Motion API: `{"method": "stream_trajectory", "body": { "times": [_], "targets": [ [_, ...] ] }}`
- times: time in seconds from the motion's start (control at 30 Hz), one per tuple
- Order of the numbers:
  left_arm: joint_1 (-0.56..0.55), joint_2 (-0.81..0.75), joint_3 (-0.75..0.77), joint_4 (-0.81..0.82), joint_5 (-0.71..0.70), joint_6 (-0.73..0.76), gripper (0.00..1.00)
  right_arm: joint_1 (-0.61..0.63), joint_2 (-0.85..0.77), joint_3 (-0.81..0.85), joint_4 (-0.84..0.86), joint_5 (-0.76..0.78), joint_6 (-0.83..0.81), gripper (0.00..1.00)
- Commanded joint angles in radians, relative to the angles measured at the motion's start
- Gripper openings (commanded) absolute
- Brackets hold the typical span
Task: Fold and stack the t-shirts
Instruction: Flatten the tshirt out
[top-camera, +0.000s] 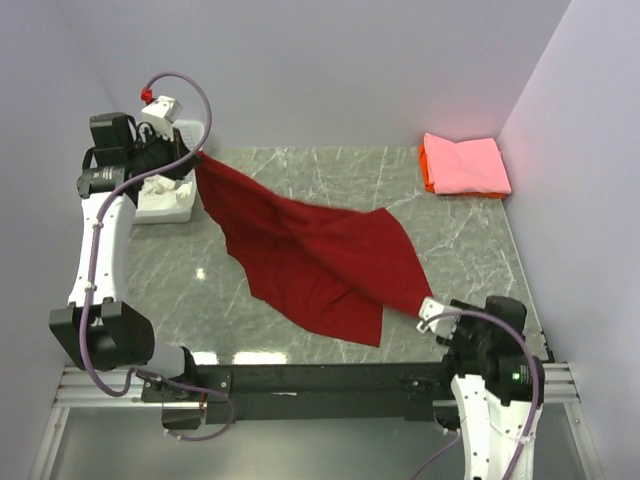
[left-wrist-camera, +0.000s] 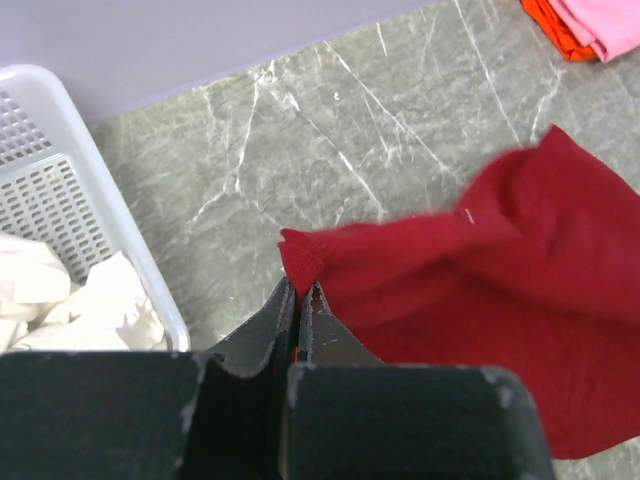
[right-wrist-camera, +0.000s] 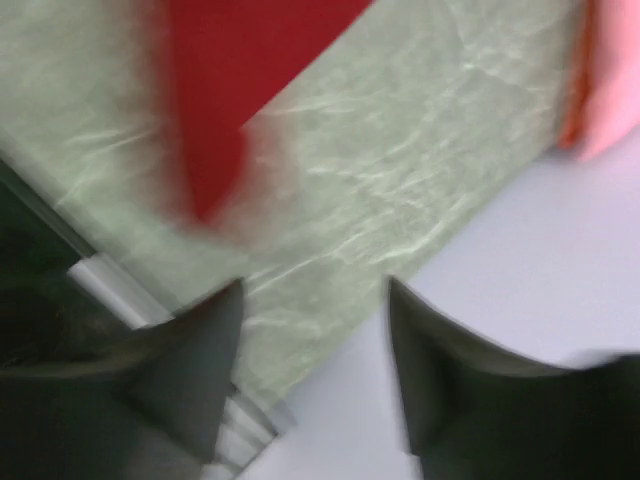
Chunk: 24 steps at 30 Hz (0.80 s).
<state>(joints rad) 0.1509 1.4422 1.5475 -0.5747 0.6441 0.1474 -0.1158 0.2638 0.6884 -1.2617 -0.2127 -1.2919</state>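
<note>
Jaws of the right gripper (right-wrist-camera: 314, 292), at the near right edge of the table (top-camera: 480, 240), stand apart with nothing between them. The near corner of the deep red t-shirt (top-camera: 320, 255) ends just at its tip. The wrist view is blurred there. The shirt stretches diagonally across the marbled table towards the far left. There the left gripper (left-wrist-camera: 302, 292) is clenched on its other corner, holding it up just beside the white basket (left-wrist-camera: 135, 270). Crumpled white cloth (left-wrist-camera: 60, 290) lies in that basket. At the far right corner, a folded pink t-shirt (top-camera: 465, 165) rests on an orange t-shirt (top-camera: 425, 178).
</note>
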Motion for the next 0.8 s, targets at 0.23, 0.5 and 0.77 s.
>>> {"method": "stream_trajectory", "body": {
  "times": [0.23, 0.5, 0.77],
  "targets": [
    [0.007, 0.067, 0.02, -0.057, 0.008, 0.072, 0.0, -0.005, 0.775, 0.33, 0.11, -0.114, 0.311, 0.85],
    [-0.001, 0.17, 0.071, -0.057, 0.019, 0.027, 0.0, 0.05, 1.59, 1.139, 0.09, -0.359, 0.804, 0.66],
    [-0.01, 0.224, 0.102, -0.068, -0.011, 0.024, 0.0, 0.149, 1.982, 1.505, 0.094, -0.349, 0.925, 0.7]
  ]
}}
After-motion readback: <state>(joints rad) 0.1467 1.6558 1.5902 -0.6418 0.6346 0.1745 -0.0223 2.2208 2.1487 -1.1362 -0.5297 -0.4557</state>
